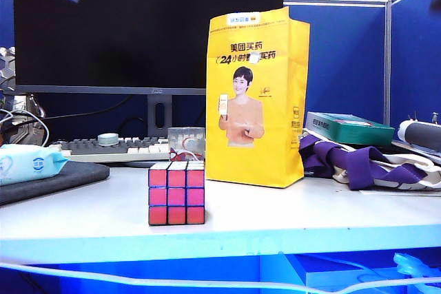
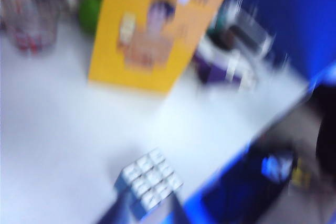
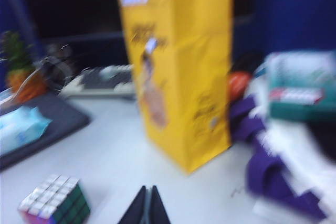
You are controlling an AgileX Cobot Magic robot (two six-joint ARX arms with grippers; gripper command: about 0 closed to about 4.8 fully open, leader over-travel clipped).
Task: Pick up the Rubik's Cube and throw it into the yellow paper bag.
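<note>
The Rubik's Cube [image 1: 176, 194] stands near the table's front edge with its pink-red face toward the exterior camera. The yellow paper bag [image 1: 256, 101] stands upright just behind and to its right. In the blurred left wrist view, the cube [image 2: 148, 182] shows its white top, with the bag [image 2: 152, 30] beyond. My left gripper [image 2: 148, 219] is only dark smears high above the table, so its opening is unreadable. My right gripper [image 3: 149, 190] is shut and empty over bare table, to the right of the cube [image 3: 52, 200]. My left gripper appears in the exterior view.
A clear glass cup [image 1: 186, 144] stands behind the cube, in front of a keyboard [image 1: 117, 148] and monitor [image 1: 138, 25]. A wipes pack [image 1: 27, 163] lies on a dark mat [image 1: 62, 180] at left. A purple strap [image 1: 358, 163] and green box [image 1: 348, 129] lie right of the bag.
</note>
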